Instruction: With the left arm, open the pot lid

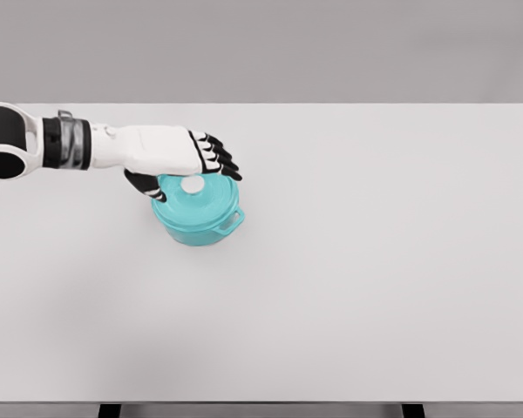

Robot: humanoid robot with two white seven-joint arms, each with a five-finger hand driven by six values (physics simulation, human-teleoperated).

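Teal pot (196,228), lid (207,198) on; left hand (170,157) curled over knob (193,185).

A: What sort of place is this?
B: A bare simulated test scene: a plain white flat surface (375,261) against a featureless grey backdrop (261,48), rendered smooth, with no room furnishings.

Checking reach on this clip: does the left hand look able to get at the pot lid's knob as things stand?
Probably yes. The left hand hovers over the teal pot, fingers curled around the white knob on the lid, and nothing blocks it. Actual contact can't be confirmed.
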